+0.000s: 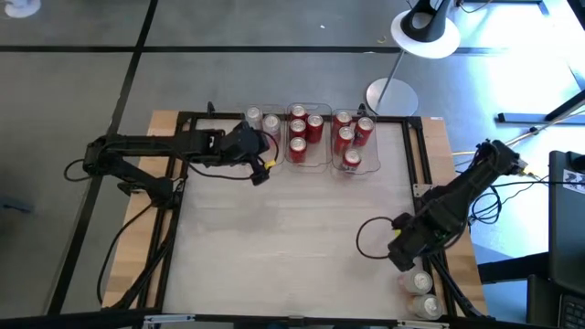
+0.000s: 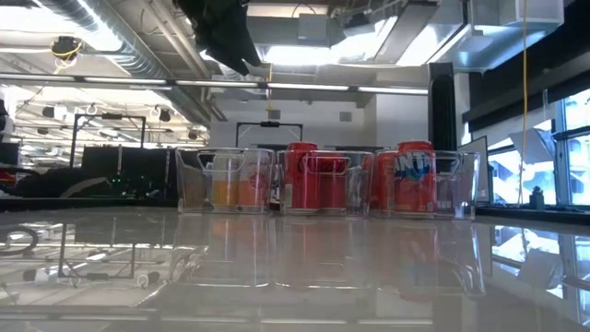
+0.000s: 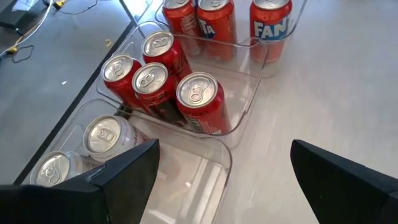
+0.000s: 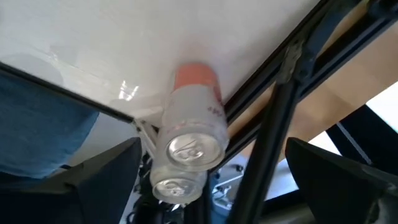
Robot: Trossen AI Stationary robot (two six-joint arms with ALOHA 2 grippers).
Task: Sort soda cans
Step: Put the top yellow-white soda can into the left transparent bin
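Note:
Three clear bins stand side by side at the table's far edge. The left bin (image 1: pixel 260 123) holds two silver-topped pale soda cans (image 3: pixel 102 134). The middle bin (image 1: pixel 307 151) holds several red cans (image 3: pixel 199 99), and the right bin (image 1: pixel 366 155) holds several more red cans (image 1: pixel 345 137). My left gripper (image 3: pixel 224 168) hovers open just near of the left bin (image 3: pixel 205 180), touching nothing. Two pale cans (image 4: pixel 193 134) with orange bottoms stand at the table's near right corner (image 1: pixel 420 292). My right gripper (image 4: pixel 211 149) hangs open above them, pointing steeply down.
A black metal frame (image 1: pixel 416 155) runs around the table top, and one of its bars (image 4: pixel 273 124) passes right beside the two pale cans. A black cable loop (image 1: pixel 370 239) hangs above the table from my right gripper's wrist. The table's middle (image 1: pixel 292 238) is bare.

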